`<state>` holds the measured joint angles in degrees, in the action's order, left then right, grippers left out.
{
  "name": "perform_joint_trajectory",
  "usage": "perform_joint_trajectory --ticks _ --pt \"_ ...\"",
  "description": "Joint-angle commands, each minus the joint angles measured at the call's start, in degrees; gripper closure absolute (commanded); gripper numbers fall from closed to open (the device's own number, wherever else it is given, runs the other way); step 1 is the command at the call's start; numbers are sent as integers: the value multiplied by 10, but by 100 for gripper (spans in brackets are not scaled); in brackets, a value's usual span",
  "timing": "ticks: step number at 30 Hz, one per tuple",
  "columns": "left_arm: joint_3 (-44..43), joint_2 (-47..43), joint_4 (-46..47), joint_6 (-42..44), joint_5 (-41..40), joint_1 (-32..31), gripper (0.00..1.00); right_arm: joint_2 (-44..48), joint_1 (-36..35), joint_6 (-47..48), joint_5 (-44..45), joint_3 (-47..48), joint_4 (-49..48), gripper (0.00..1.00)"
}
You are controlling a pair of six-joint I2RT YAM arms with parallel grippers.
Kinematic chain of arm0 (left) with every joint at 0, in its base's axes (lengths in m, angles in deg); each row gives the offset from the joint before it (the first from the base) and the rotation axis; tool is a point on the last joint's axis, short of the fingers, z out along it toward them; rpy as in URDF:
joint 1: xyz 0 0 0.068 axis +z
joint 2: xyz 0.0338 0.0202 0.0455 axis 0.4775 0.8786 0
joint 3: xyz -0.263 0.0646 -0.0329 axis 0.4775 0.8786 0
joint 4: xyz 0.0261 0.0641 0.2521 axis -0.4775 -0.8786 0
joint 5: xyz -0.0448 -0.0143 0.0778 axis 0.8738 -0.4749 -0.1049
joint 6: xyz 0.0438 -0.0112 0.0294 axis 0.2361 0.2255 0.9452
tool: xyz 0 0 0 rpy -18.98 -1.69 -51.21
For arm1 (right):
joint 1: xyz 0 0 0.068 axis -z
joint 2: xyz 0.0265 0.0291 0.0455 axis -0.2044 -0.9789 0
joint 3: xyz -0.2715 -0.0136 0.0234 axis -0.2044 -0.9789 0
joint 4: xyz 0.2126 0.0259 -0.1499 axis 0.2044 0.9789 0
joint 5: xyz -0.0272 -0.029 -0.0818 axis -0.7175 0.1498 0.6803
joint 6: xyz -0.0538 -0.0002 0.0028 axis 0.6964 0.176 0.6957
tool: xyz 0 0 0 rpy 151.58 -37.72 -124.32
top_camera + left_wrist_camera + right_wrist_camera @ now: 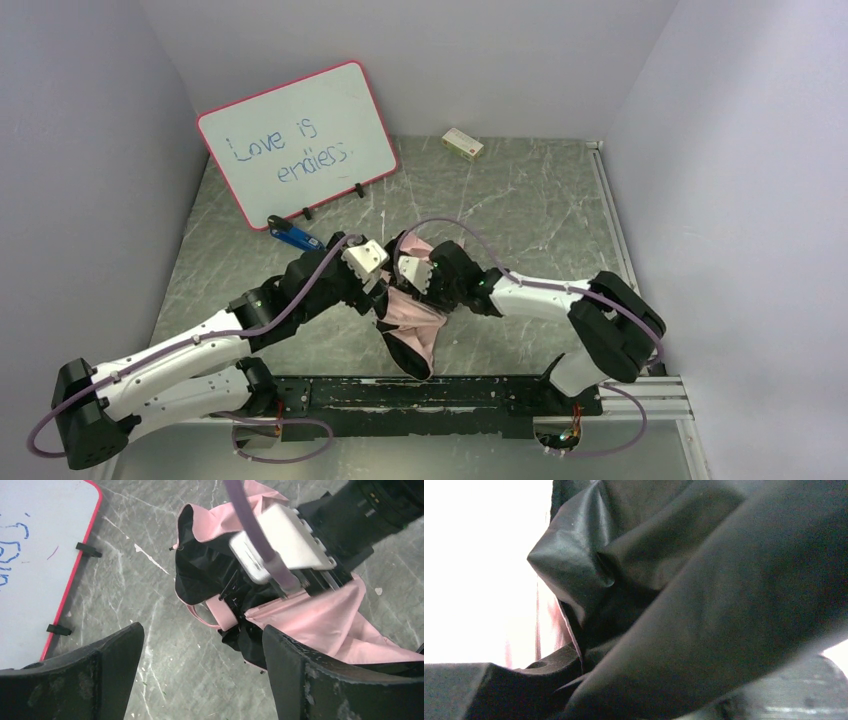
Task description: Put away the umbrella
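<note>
Left fingers (100, 680) spread wide near the crumpled umbrella (325, 625) (black lining (200, 575) showing)

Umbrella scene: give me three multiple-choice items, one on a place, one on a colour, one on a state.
1. Where is the umbrella?
A. against the back wall
B. on the table, centred, towards the near edge
C. leaning on the left wall

2. What colour is the inner side of its canopy?
A. black
B. white
C. green

3. How is the left end effector?
A. shut on a pen
B. shut on a box
C. open, holding nothing

Key:
1. B, the top view shows it lying there.
2. A, black lining shows beside the pink cloth in the left wrist view.
3. C, its fingers stand wide apart with nothing gripped.
</note>
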<state>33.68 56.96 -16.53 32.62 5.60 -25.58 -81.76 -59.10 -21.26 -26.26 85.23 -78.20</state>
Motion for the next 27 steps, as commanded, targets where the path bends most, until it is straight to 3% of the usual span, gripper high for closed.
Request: perform_joint_trajectory --ticks 1,7,15,22,27 --pt "-17 -9 10 -29 -23 -2 5 12 -39 39 50 -57 -5 83" --pt "-14 -12 12 -24 -32 -1 3 48 -94 81 112 -109 -49 83" --pt "-42 15 8 -18 -19 8 3 102 -168 168 216 -228 -215 77" --pt "-99 65 -16 -21 49 20 3 74 -216 216 332 -265 -302 78" --pt "-115 90 -28 -33 45 22 3 60 -233 230 358 -275 -351 80"
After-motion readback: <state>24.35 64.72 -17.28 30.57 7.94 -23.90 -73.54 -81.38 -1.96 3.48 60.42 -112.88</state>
